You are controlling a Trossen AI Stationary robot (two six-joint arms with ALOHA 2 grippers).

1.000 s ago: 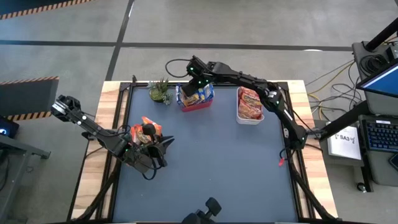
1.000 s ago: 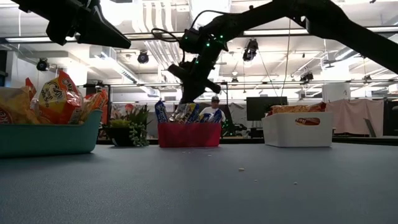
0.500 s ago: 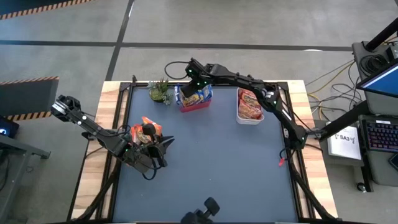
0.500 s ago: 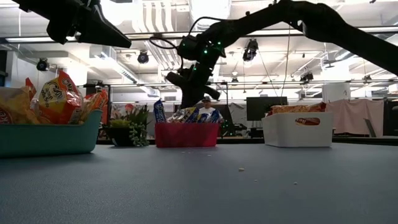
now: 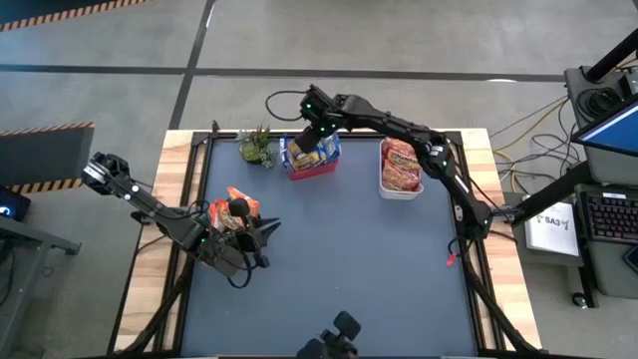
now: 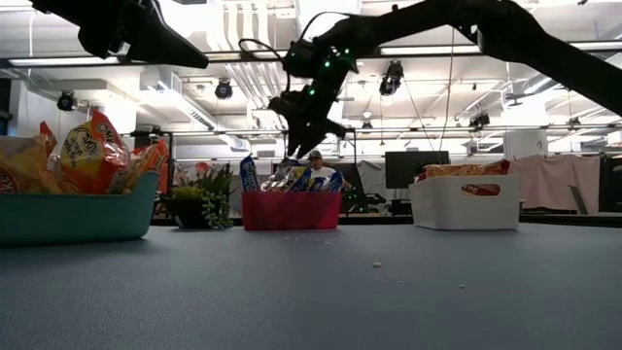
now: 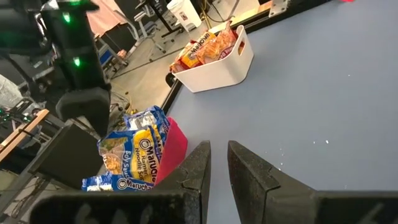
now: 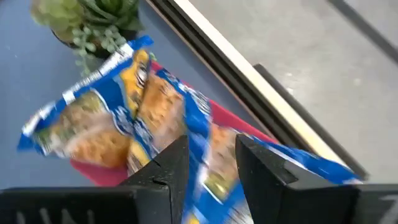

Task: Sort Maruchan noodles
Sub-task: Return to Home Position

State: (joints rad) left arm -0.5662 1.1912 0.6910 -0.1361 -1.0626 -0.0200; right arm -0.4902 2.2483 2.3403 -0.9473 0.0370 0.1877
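Yellow-and-blue Maruchan packets (image 5: pixel 311 152) stand on edge in a red bin (image 6: pixel 294 209) at the table's far side. My right gripper (image 8: pixel 211 155) hovers above them (image 8: pixel 124 118), pointing down, open by a narrow gap and empty; the low view shows it (image 6: pixel 309 144) clear of the bin. Orange packets (image 6: pixel 87 151) fill a teal bin (image 5: pixel 221 227) at the left. Red packets (image 5: pixel 401 165) lie in a white bin (image 6: pixel 465 204) to the right. My left gripper (image 5: pixel 264 231) waits beside the teal bin, its fingers (image 7: pixel 196 165) nearly together, holding nothing.
A small green plant (image 5: pixel 256 147) stands just left of the red bin. A raised black rail runs around the grey mat, with wooden table edges outside it. Bare mat lies between the bins and the near edge. A person (image 6: pixel 314 165) sits in the room far behind.
My right gripper is still just above the red bin's packets, staying over the bin and tipping a little. The packets in the bin stay in place.
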